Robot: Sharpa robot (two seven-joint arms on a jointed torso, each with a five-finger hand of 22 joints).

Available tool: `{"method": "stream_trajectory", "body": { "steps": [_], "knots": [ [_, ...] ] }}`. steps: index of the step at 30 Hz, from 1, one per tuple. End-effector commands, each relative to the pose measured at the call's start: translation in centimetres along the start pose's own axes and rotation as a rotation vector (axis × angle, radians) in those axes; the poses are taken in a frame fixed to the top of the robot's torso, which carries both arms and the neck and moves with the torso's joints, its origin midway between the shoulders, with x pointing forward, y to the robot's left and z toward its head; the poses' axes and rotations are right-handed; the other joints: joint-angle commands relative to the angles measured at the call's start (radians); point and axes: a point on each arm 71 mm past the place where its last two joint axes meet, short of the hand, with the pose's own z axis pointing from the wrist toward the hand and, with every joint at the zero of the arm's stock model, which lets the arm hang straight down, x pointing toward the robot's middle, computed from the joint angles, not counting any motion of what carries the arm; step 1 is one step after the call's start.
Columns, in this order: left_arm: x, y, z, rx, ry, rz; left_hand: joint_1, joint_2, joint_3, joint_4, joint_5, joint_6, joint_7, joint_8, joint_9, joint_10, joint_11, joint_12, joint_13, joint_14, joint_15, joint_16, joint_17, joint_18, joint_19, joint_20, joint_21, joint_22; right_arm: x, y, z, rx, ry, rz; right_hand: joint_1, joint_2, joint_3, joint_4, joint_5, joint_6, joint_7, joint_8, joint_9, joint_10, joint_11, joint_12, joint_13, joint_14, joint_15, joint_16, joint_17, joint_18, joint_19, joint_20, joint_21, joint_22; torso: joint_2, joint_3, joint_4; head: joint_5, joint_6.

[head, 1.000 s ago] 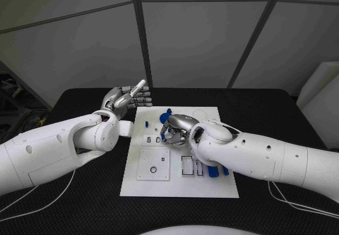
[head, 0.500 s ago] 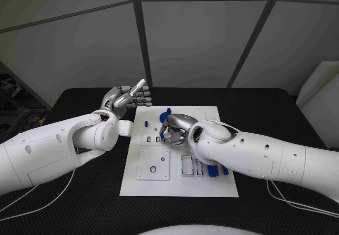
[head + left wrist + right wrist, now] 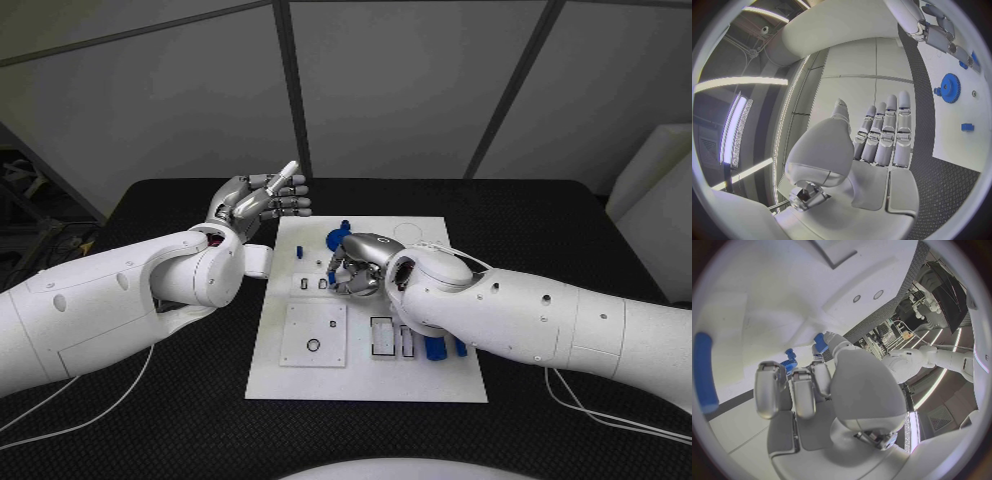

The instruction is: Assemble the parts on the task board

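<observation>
black table (image 3: pixel 555 225) | grey wall panels (image 3: pixel 389 90) behind; white cables (image 3: pixel 606 415) on table

No visible change since earlier.

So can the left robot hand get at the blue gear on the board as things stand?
Probably yes. The left robot hand is raised beside the task board's far left corner, holding nothing, with its fingers straight. The blue gear lies uncovered nearby, though the right robot hand works close beside it and could crowd the approach.
</observation>
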Motion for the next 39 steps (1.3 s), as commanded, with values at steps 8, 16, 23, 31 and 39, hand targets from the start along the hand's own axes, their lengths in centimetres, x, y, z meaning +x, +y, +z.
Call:
{"method": "stream_trajectory", "body": {
  "steps": [8, 16, 23, 31, 39],
  "knots": [
    [0.19, -0.16, 0.04, 0.008, 0.016, 0.002, 0.006, 0.0, -0.001, -0.005, 0.001, 0.003, 0.005, -0.004, 0.0, 0.004, 0.005, -0.006, 0.001, 0.003, 0.003, -0.006, 0.002, -0.011, -0.001, 0.007, -0.006, -0.002, 0.48, -0.15, -0.04, 0.012, 0.045, -0.014, -0.016, -0.01, -0.001, 0.004, -0.01, -0.015, 0.003, -0.01, -0.003, -0.011, 0.003, -0.009, 0.039, 0.103, 0.0, 0.004, 0.261, -0.011, -0.001, 0.007, -0.002, 0.069, 0.0, 0.0005, -0.0002, 0.001, 0.0],
    [0.19, -0.15, 0.05, 0.008, 0.016, 0.002, 0.006, -0.001, -0.003, -0.007, 0.001, 0.003, 0.006, -0.005, 0.0, 0.004, 0.006, -0.007, 0.001, 0.003, 0.003, -0.008, 0.003, -0.011, -0.001, 0.007, -0.006, -0.002, 0.43, -0.2, -0.03, 0.014, 0.037, -0.012, -0.024, -0.017, -0.003, 0.004, -0.014, -0.033, 0.009, -0.019, -0.007, -0.021, 0.008, -0.02, 0.03, 0.103, 0.005, 0.003, 0.259, -0.01, -0.003, 0.011, -0.004, 0.066, 0.0, 0.0006, -0.0002, 0.001, 0.0],
    [0.18, -0.15, 0.05, 0.007, 0.015, 0.002, 0.006, -0.001, -0.003, -0.007, 0.001, 0.003, 0.006, -0.005, 0.0, 0.004, 0.006, -0.007, 0.001, 0.003, 0.003, -0.009, 0.004, -0.011, -0.001, 0.007, -0.006, -0.002, 0.38, -0.23, -0.02, 0.015, 0.03, -0.01, -0.033, -0.025, -0.008, 0.005, -0.021, -0.058, 0.015, -0.03, -0.011, -0.031, 0.015, -0.03, 0.022, 0.103, 0.01, 0.003, 0.258, -0.009, -0.007, 0.016, -0.007, 0.06, 0.0, 0.0005, -0.0002, 0.001, 0.001],
    [0.17, -0.14, 0.05, 0.006, 0.015, 0.003, 0.005, -0.001, -0.004, -0.008, 0.001, 0.002, 0.007, -0.005, 0.0, 0.003, 0.006, -0.007, 0.0, 0.003, 0.003, -0.009, 0.004, -0.011, -0.001, 0.007, -0.006, -0.002, 0.33, -0.25, -0.01, 0.015, 0.023, -0.009, -0.042, -0.031, -0.015, 0.007, -0.039, -0.084, 0.021, -0.038, -0.015, -0.042, 0.02, -0.04, 0.012, 0.103, 0.015, 0.003, 0.257, -0.008, -0.01, 0.021, -0.01, 0.056, 0.0, 0.0004, -0.0001, -0.001, 0.002],
    [0.19, -0.13, 0.07, 0.006, 0.015, 0.003, 0.005, -0.001, -0.004, -0.008, 0.001, 0.002, 0.007, -0.005, 0.0, 0.003, 0.006, -0.007, 0.0, 0.003, 0.003, -0.009, 0.004, -0.011, -0.001, 0.007, -0.006, -0.002, 0.25, -0.2, 0.0, 0.011, 0.011, -0.005, -0.047, -0.037, -0.025, 0.009, -0.054, -0.12, 0.028, -0.043, -0.019, -0.056, 0.027, -0.053, 0.0, 0.102, 0.022, 0.002, 0.256, -0.007, -0.014, 0.027, -0.014, 0.051, 0.0, 0.0008, -0.0006, -0.002, 0.002]
  ]
}}
